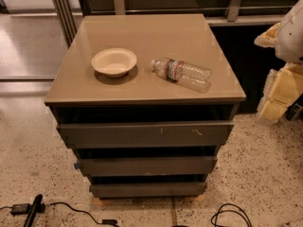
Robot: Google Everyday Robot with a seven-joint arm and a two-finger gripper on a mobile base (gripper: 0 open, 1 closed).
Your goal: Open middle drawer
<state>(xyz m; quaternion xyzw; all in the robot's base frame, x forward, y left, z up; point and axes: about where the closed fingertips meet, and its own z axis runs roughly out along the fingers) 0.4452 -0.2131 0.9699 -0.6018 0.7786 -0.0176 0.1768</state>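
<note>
Three drawer fronts stack under the tan cabinet top [142,91], and all look shut, so I judge the task not yet begun. The middle drawer [147,166], a plain dark grey-brown flat front, sits between the larger scratched drawer front [147,134] above and the narrowest drawer front [147,189] below; the whole pull is left.

Counting from the left:
- one black floor cable [66,206]
- one shallow cream paper bowl [114,62]
- one clear plastic water bottle [182,74] on its side
- one looped black cable [230,215]
- one gripper [294,111] at the far right edge, well apart from the drawers

It is spread, not pressed together.
</note>
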